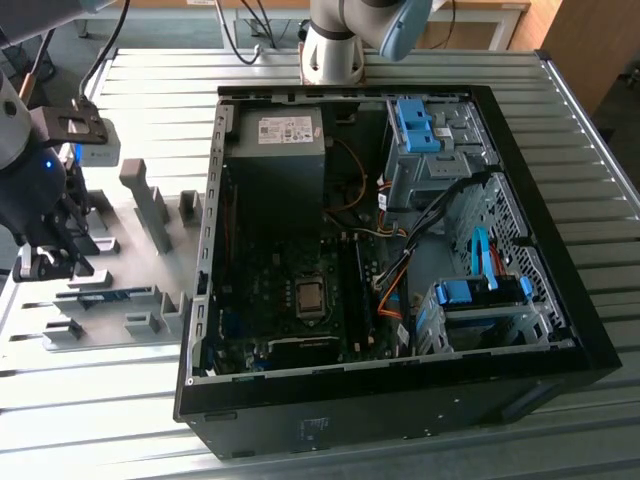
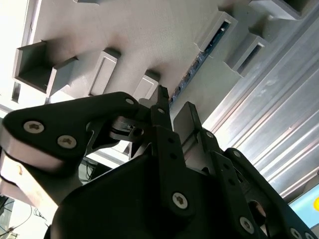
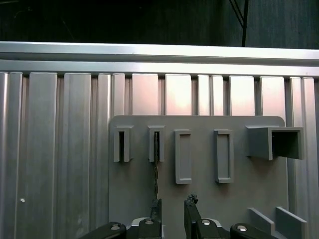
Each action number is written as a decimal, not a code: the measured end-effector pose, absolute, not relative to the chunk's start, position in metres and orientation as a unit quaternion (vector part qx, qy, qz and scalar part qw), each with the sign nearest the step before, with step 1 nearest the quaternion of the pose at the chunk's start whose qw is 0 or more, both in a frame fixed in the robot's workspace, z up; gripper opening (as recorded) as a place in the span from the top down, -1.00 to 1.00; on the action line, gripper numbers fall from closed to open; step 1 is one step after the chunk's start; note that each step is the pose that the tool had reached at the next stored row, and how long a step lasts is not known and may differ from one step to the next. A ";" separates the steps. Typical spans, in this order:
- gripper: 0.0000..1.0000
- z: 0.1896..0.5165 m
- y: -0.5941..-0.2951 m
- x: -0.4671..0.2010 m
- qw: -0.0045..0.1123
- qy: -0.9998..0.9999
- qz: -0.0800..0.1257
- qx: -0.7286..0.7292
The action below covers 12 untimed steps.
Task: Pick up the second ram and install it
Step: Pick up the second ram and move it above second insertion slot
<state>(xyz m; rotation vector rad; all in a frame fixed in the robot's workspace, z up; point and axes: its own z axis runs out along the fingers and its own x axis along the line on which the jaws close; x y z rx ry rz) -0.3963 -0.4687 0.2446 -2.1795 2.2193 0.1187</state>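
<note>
Second ram (image 1: 113, 295) lies flat-edge-up in its slot on the grey holder plate (image 1: 125, 228), at the exterior view's left, well apart from the open PC case (image 1: 400, 425). Not yet lifted, not in the case. In the first wrist view the stick shows edge-on as a thin dark line (image 3: 155, 172) running from one holder block (image 3: 156, 144) toward the claw. In the second wrist view its blue-green edge (image 2: 202, 55) sits between two blocks.

Gripper (image 1: 48, 262) hovers over the plate's left side, just beside the ram, low over it. Claw part open: the two fingers stand apart w/ a clear gap in both wrist views (image 3: 173, 211) (image 2: 175, 113), nothing clamped btw them. Stick's line meets one fingertip (image 3: 156, 204) rather than the gap; can't tell if it touches.

Other grey blocks on the plate: empty rectangular holders (image 3: 183, 157) and a tall upright one (image 1: 150, 205). Plate rests on a slatted aluminium table (image 1: 100, 400). Case lies on its side, panel off, motherboard (image 1: 290, 320) exposed, blue drive-bay latches (image 1: 415, 125) at the exterior view's right. Arm base (image 1: 335, 45) stands behind the case.
</note>
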 end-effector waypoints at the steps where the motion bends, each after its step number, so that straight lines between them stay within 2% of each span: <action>1: 0.36 0.245 -0.469 -0.396 0.014 0.713 0.038 -0.700; 12: 0.36 0.235 -0.471 -0.396 0.014 0.713 0.038 -0.700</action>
